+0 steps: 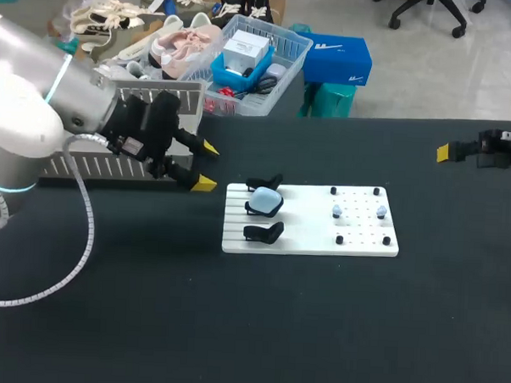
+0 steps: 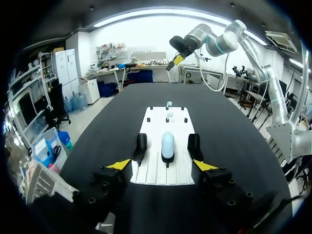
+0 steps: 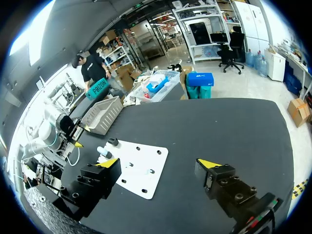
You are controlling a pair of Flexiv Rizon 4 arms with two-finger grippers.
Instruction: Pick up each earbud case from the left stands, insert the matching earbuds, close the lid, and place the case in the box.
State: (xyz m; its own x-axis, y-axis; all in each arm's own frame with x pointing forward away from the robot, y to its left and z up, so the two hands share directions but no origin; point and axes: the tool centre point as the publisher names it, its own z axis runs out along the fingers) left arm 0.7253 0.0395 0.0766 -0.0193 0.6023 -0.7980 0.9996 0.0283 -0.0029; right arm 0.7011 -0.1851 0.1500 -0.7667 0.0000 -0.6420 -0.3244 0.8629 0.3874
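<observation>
Left hand (image 2: 162, 165) hangs open just beside the near end of the white board (image 2: 156, 178). It does not touch the board, and its yellow fingertips (image 2: 119, 165) are spread narrower than the row of three black stands. At twelve o'clock from the hand, the pale blue earbud case (image 2: 167, 144) sits on the middle stand (image 2: 167, 158). The outer stands (image 2: 140, 146) flank it at eleven and one o'clock. Farther along the board, past the grooves, two small pale earbuds (image 1: 338, 212) sit side by side on the pegged half, with black pegs (image 1: 340, 240) around them. From the head camera, the grey slatted box (image 1: 158, 90) stands at ten o'clock of the board, behind the left arm (image 1: 39, 106), at the far side of the black table (image 1: 317, 330). Right hand (image 3: 158, 163) is farthest off, at two o'clock of the board near the table's edge, well apart from the board. Its fingers (image 3: 208, 164) are wide open above the table.
</observation>
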